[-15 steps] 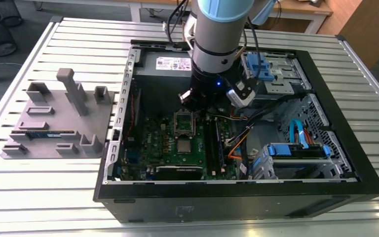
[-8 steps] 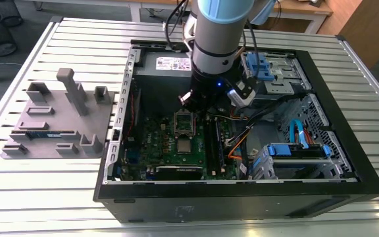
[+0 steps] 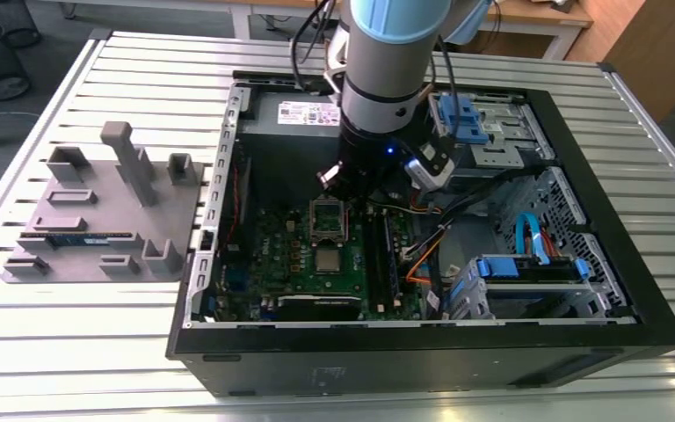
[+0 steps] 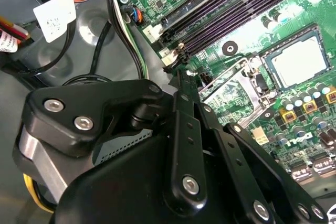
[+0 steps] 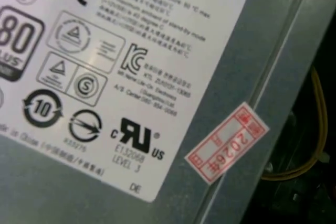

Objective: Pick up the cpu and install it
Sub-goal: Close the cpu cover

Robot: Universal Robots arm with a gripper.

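My fingers (image 4: 181, 98), closed on nothing, hover near the cpu (image 3: 330, 259) lying mid-frame on the motherboard (image 3: 273, 251); it should sit flat, unforced.

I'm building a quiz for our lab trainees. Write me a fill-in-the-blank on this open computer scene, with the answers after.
1. The small flat silvery-grey square cpu lies in its socket on the ___ motherboard.
2. The rectangular metal socket frame next to it stands ___, not shut over the cpu.
3. The long narrow blue-green memory stick rests on the grey plastic fixture at the exterior view's ___.
4. The black gripper hangs inside the black computer ___.
Missing words: green; open; left; case.
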